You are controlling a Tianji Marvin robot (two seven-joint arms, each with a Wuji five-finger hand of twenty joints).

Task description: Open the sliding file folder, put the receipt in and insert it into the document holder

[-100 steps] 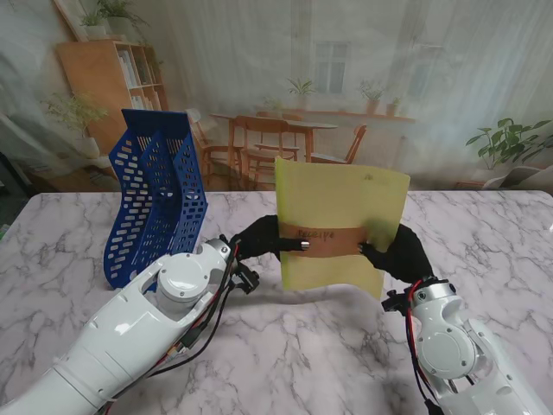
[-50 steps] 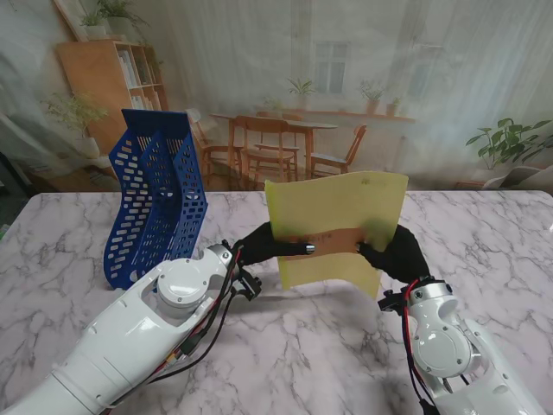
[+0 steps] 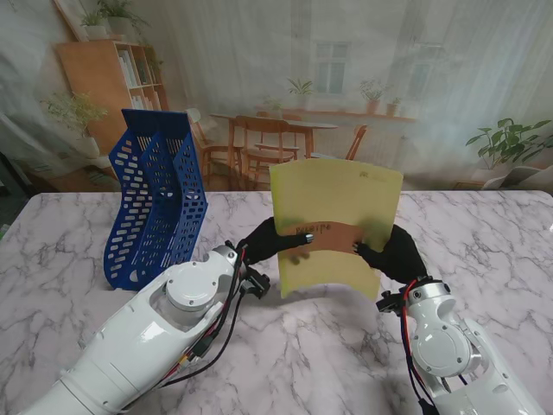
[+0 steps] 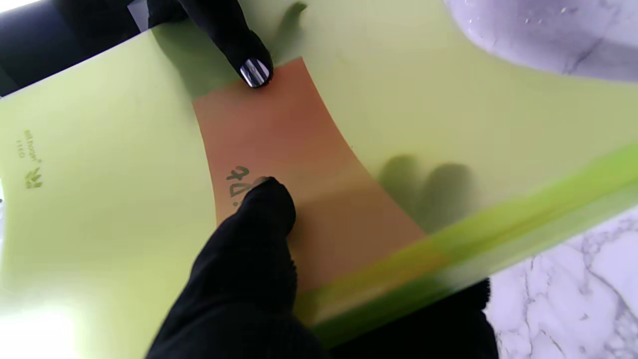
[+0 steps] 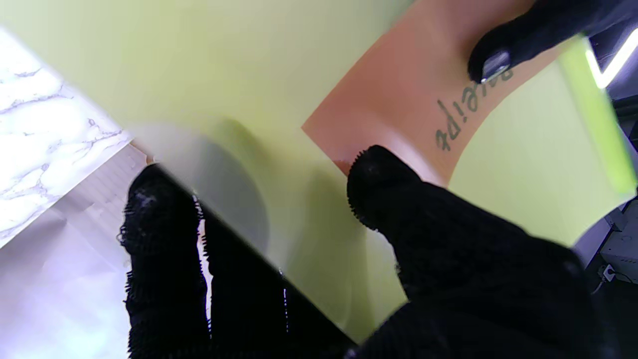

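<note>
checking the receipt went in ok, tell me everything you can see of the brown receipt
The receipt is a brown strip of thin paper with dark handwriting, seen through the translucent yellow-green folder, so it appears to be inside. It lies crosswise about halfway up the upright folder and bends with the sheet. The left robot hand presses a thumb over it on one end, and the right robot hand pinches the folder at the other end.

A white marble counter (image 3: 78, 233) with grey veining is seen. Behind it a printed backdrop (image 3: 432, 69) is hung: wooden bookshelf (image 3: 112, 78), dining table with chairs (image 3: 268, 138), windows (image 3: 331, 65), potted plants (image 3: 510, 143), soft daylight.
</note>
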